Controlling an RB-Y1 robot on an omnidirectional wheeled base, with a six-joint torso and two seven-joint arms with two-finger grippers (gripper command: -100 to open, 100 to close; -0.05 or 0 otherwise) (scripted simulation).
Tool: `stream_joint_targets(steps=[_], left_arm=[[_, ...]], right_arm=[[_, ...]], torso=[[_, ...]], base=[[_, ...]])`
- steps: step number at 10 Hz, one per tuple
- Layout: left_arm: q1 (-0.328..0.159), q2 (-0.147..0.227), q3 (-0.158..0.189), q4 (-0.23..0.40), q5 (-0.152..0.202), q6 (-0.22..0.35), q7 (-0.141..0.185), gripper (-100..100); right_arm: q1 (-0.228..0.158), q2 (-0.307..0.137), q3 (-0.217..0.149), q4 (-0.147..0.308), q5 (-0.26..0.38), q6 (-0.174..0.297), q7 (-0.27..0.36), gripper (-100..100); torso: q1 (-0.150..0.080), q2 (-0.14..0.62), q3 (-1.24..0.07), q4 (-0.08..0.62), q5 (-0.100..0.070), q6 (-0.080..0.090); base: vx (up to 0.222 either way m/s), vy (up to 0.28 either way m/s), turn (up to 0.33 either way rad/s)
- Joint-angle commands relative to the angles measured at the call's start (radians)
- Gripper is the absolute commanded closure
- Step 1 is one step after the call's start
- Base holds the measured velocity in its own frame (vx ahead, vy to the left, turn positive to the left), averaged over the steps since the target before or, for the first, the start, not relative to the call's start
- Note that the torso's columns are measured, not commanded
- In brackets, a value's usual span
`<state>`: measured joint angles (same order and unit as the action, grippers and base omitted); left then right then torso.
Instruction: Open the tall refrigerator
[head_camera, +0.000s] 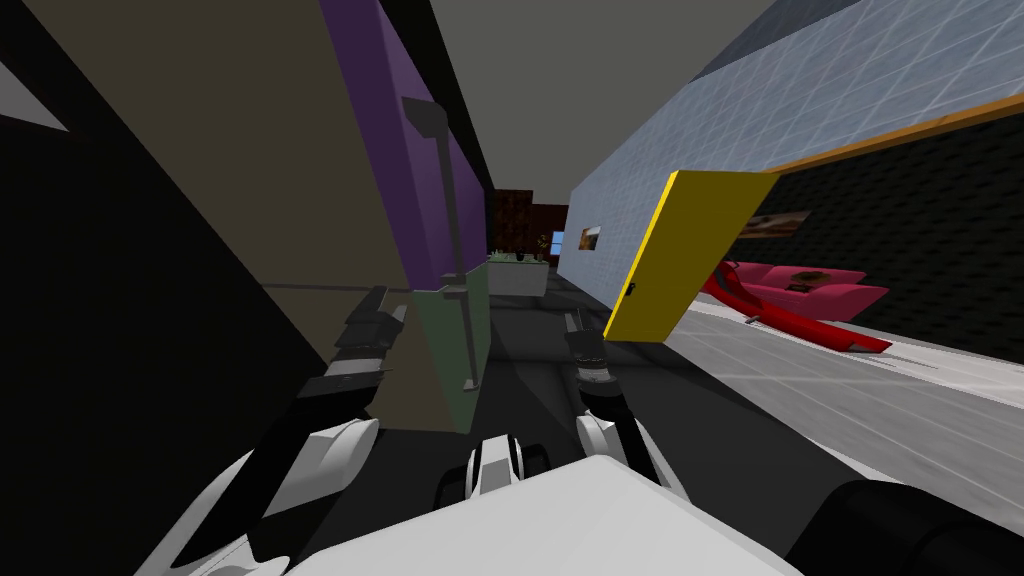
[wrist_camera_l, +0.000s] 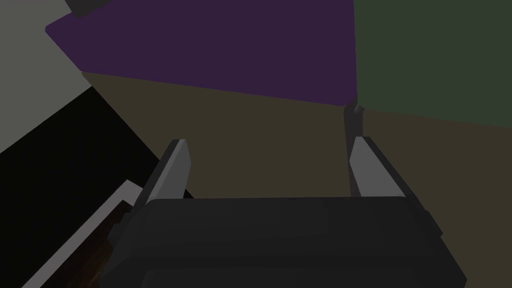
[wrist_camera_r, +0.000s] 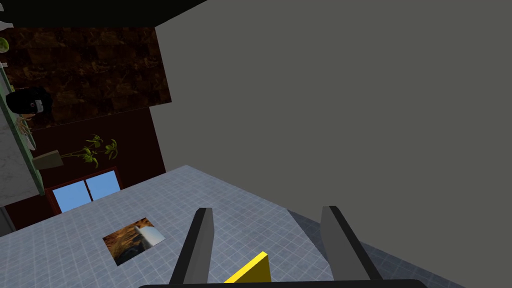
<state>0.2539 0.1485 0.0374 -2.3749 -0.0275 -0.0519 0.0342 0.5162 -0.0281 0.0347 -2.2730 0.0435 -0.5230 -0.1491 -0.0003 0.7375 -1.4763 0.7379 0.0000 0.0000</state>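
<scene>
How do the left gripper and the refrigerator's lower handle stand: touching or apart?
Apart. Head view: green door shows between left gripper and lower handle.

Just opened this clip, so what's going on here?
The robot stands close against a tall refrigerator with a purple panel above a green one. Its left gripper is open and raised by the refrigerator's olive side, near where the two panels meet. It holds nothing, and the long grey handle is not yet gripped. The right gripper is open too, held out ahead in free air.
</scene>
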Motion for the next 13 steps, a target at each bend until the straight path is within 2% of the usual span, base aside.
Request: stream_joint_targets(steps=[1, 2, 3, 4, 5, 6, 7, 13], left_arm=[[-0.038, -0.002, -0.003, -0.007, 0.014, 0.076, 0.015, -100], [-0.038, -0.002, -0.003, -0.007, 0.014, 0.096, 0.015, -100], [-0.061, -0.003, -0.005, -0.012, 0.022, 0.128, 0.023, -100], [-0.061, -0.003, -0.005, -0.012, 0.022, 0.149, 0.023, -100], [-0.084, -0.003, -0.006, -0.015, 0.031, 0.182, 0.031, -100], [-0.084, -0.003, -0.006, -0.015, 0.031, 0.202, 0.031, -100], [-0.105, -0.003, -0.006, -0.018, 0.040, 0.237, 0.039, -100], [-0.163, -0.004, -0.002, -0.017, 0.064, 0.390, 0.057, -100]], right_arm=[[0.000, 0.000, 0.000, 0.000, 0.000, 0.000, 0.000, 0], [0.000, 0.000, 0.000, 0.000, 0.000, 0.000, 0.000, 0], [0.000, 0.000, 0.000, 0.000, 0.000, 0.000, 0.000, 0], [0.000, 0.000, 0.000, 0.000, 0.000, 0.000, 0.000, 0], [0.000, 0.000, 0.000, 0.000, 0.000, 0.000, 0.000, 0], [0.000, 0.000, 0.000, 0.000, 0.000, 0.000, 0.000, 0], [0.000, 0.000, 0.000, 0.000, 0.000, 0.000, 0.000, 0], [0.000, 0.000, 0.000, 0.000, 0.000, 0.000, 0.000, 0]], torso=[[0.000, 0.000, 0.000, 0.000, 0.000, 0.000], [0.000, 0.000, 0.000, 0.000, 0.000, 0.000], [0.001, 0.001, 0.000, 0.000, 0.000, 0.000], [0.000, 0.001, 0.000, 0.000, 0.000, 0.000], [0.001, 0.001, 0.001, 0.000, 0.000, 0.000], [0.000, 0.000, 0.000, 0.000, 0.000, 0.000], [0.001, 0.000, 0.000, 0.000, 0.000, 0.000], [0.000, -0.005, -0.004, -0.003, 0.000, 0.002]], base=[[0.020, -0.036, 0.019], [0.013, -0.036, 0.009], [0.013, -0.040, 0.019], [0.011, -0.033, 0.008], [0.024, -0.037, 0.021], [0.021, -0.034, 0.008], [0.016, -0.036, 0.012], [0.011, -0.026, 0.012]])
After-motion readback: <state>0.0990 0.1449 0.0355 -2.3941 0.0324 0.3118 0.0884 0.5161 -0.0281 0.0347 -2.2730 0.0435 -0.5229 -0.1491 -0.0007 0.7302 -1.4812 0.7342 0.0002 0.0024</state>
